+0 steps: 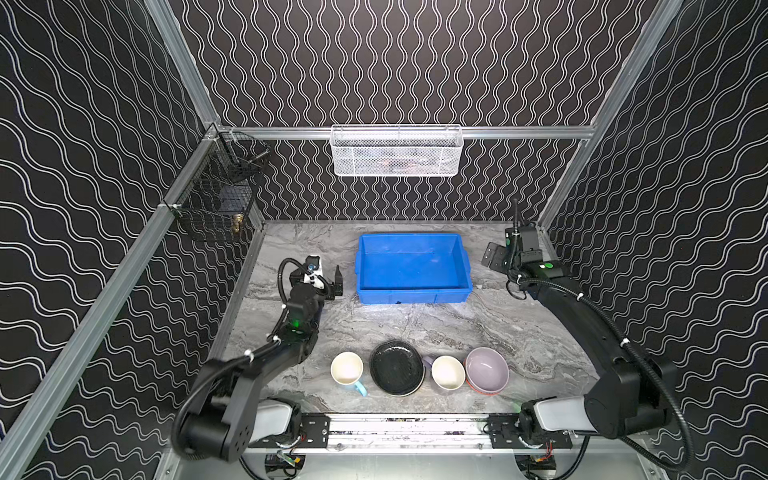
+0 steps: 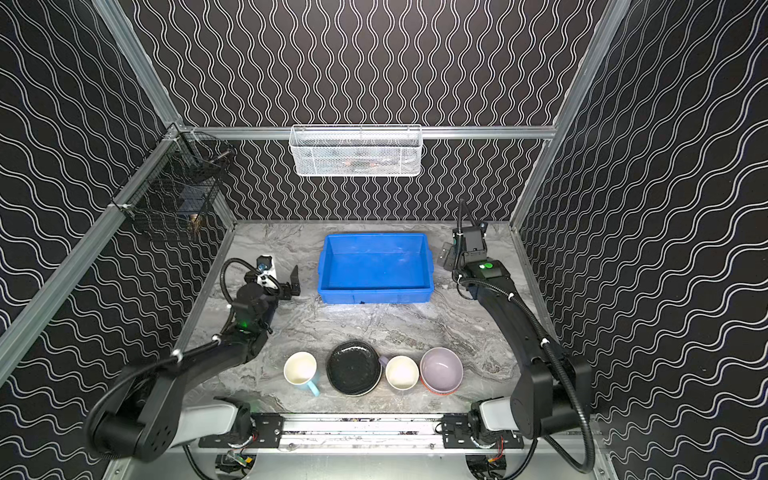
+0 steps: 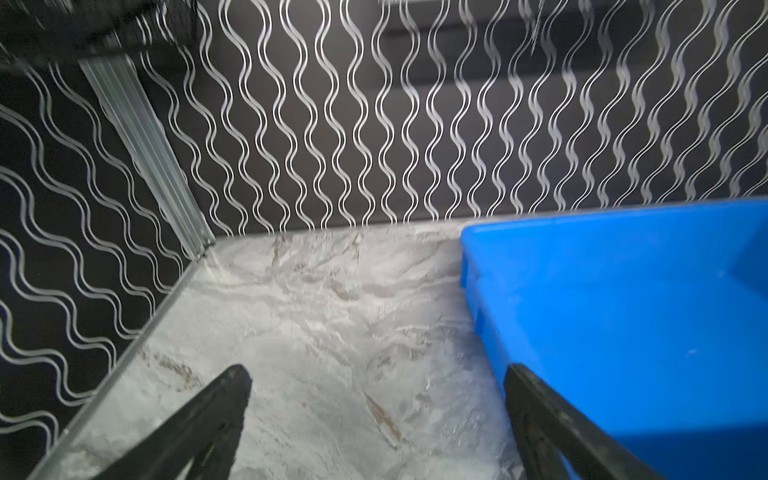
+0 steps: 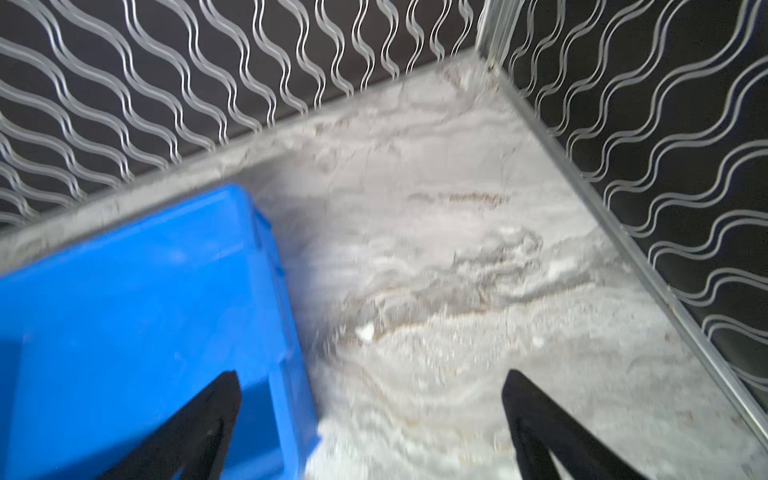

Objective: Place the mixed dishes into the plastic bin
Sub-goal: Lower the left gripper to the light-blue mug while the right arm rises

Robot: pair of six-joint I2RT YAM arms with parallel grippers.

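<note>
At the near edge of the worktop (image 1: 415,324) a row of dishes is seen: light blue mug (image 1: 347,368), black plate (image 1: 397,368), lavender mug (image 1: 447,372) and lavender bowl (image 1: 487,370), the last nested on something orange-rimmed. None is held. Farther off, the left pincer (image 3: 376,372) and the right pincer (image 4: 372,375) are spread wide and empty, one on each side of the plastic bin (image 1: 413,296), which is seen with nothing in it. An end piece is judged best taken first: a mug pinched over its wall, lifted clear, and set low in a bin corner.
</note>
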